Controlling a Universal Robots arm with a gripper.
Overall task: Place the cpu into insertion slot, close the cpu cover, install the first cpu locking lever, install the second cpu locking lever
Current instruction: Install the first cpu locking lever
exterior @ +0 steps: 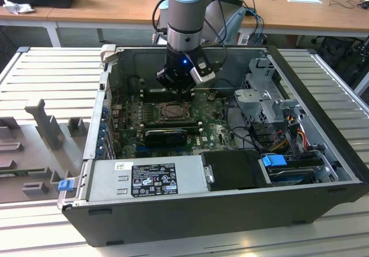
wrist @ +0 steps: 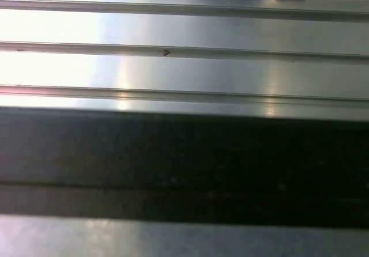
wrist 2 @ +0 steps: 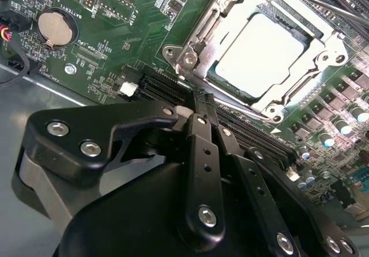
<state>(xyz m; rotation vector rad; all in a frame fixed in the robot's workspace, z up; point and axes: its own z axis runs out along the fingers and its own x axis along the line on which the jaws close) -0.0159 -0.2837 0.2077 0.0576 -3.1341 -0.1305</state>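
The cpu (wrist 2: 259,55) lies flat in the insertion slot (exterior: 171,112) on the green circuit board (wrist 2: 115,15), its pale metal top showing. The cpu cover (wrist 2: 199,41) is down around it, framing the chip through its square cut-out. A thin metal lever rod (wrist 2: 305,0) runs along the far side of the socket. My gripper (wrist 2: 199,104) hangs just beside the socket's near edge, its black fingers (wrist 2: 203,147) pressed together with nothing between them. In the exterior view the gripper (exterior: 176,88) stands right above the socket, inside the open computer case.
A grey power supply box (exterior: 144,179) fills the case's near side, and a black ribbed block (exterior: 165,136) lies between it and the socket. A drive cage with cables (exterior: 268,104) stands at the exterior view's right. A coin battery (wrist 2: 55,27) sits on the board. The ribbed metal table (wrist: 184,67) surrounds the case.
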